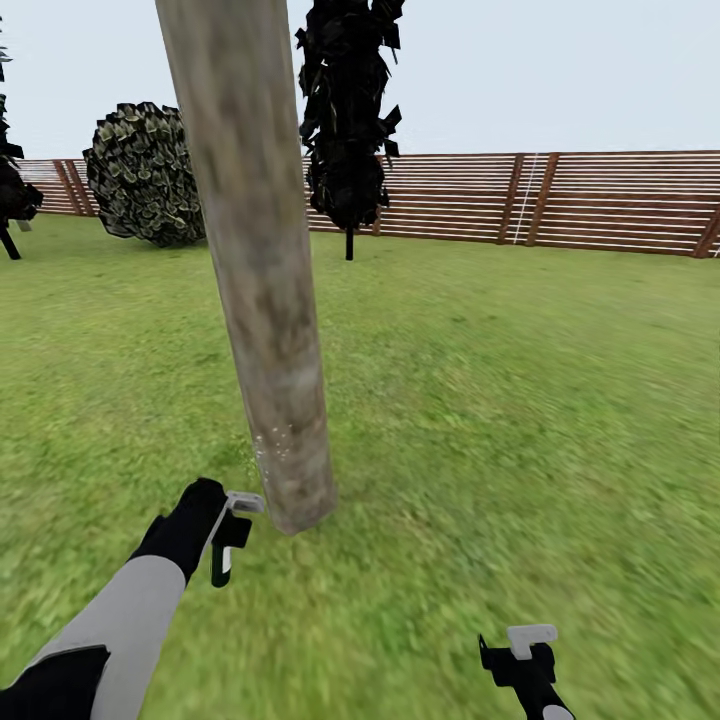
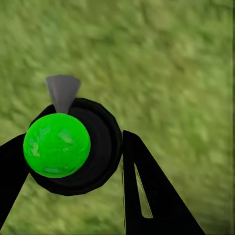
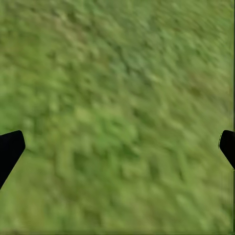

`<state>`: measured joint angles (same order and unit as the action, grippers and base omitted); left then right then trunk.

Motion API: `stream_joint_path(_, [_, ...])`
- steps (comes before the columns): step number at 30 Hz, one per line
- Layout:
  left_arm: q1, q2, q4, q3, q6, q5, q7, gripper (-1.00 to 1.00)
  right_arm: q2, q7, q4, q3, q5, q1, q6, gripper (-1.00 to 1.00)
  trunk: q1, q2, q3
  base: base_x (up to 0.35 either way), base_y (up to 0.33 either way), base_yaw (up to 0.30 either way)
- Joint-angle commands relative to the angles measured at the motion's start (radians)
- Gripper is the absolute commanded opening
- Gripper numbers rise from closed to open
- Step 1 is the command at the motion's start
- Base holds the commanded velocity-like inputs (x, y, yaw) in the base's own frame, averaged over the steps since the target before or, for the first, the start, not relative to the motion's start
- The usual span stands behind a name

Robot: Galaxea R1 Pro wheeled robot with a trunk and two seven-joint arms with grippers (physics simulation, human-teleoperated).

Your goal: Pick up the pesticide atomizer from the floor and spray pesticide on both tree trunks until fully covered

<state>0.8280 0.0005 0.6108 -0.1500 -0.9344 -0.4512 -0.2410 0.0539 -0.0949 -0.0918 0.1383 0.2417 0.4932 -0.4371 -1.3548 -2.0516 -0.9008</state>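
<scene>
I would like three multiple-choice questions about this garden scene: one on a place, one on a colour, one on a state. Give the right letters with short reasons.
1. Where is the thick grey-beige tree trunk relative to the left gripper?
A. close beside it
B. far off at the fence
C. behind the robot

2. What colour is the round cap of the small black pesticide atomizer?
A. red
B. bright green
C. white

3. What is the state of the right gripper?
A. shut on a bottle
B. open and empty
C. shut on a branch

Answers:
1 A, the head view shows the trunk's base right next to the left gripper.
2 B, the left wrist view shows a bright green ball on the black body.
3 B, the right wrist view shows its fingers wide apart over the green grass lawn.
</scene>
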Motion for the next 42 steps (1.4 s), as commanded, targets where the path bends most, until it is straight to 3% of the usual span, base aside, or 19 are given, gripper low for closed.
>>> stream_joint_path(1, [0.0, -0.001, 0.0, -0.004, -0.003, -0.01, -0.01, -1.0, 0.0, -0.003, 0.001, 0.007, 0.011, 0.001, -0.003, 1.0, 0.0, 0.0, -0.001, 0.0, -0.192, 0.0])
stream_joint_path(23, [-0.001, 0.001, -0.009, -0.014, 0.015, -0.009, -0.008, -1.0, -0.001, -0.002, 0.002, 0.006, 0.011, 0.001, -0.003, 1.0, 0.0, 0.0, -0.001, 0.0, -0.269, 0.002])
stream_joint_path(42, [-0.001, -0.002, 0.001, -0.016, 0.017, -0.007, 0.001, -1.0, -0.002, -0.002, 0.003, 0.006, 0.011, 0.001, -0.003, 1.0, 0.0, 0.0, -0.001, 0.062, -0.273, 0.257])
